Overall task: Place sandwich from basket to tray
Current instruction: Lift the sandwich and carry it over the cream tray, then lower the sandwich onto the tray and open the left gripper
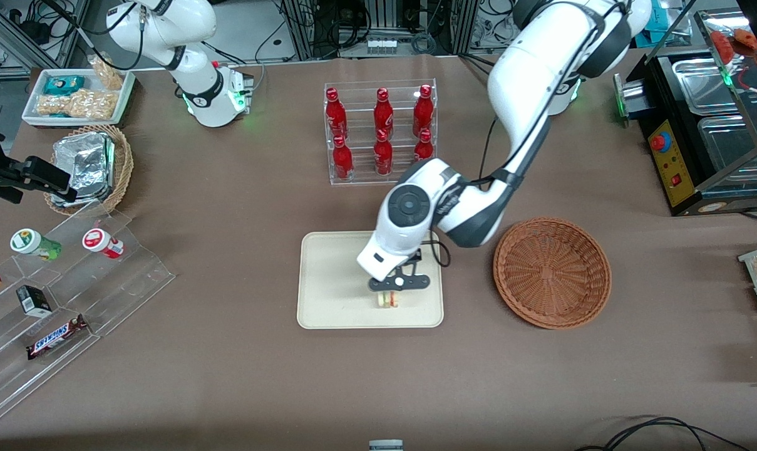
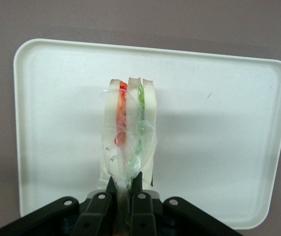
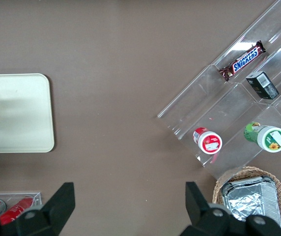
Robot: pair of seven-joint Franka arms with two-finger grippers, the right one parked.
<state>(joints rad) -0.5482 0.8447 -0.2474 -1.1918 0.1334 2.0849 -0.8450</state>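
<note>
Left arm's gripper (image 1: 391,295) is hanging over the tray (image 1: 328,263), fingers (image 2: 112,189) pinched tight on the clear wrap of the sandwich (image 1: 389,300). In the wrist view the sandwich (image 2: 128,130) is standing on edge between the fingertips, three white bread slices with red-orange filling in one gap and green in the other. Whether it is touching the tray (image 2: 219,123) or hanging just above it, cannot tell.

In the front view the sandwich is sitting at about 4 o'clock from the tray's centre, near the rim closest to the camera. The basket (image 1: 551,272) is lying just beside the tray at its 3 o'clock, toward the working arm's end of the table, with no sandwich showing in it. A clear rack of red bottles (image 1: 381,131) is standing at the tray's 12 o'clock, farther from the camera. A stepped clear display with a Snickers bar (image 1: 57,336) is sitting toward the parked arm's end.
</note>
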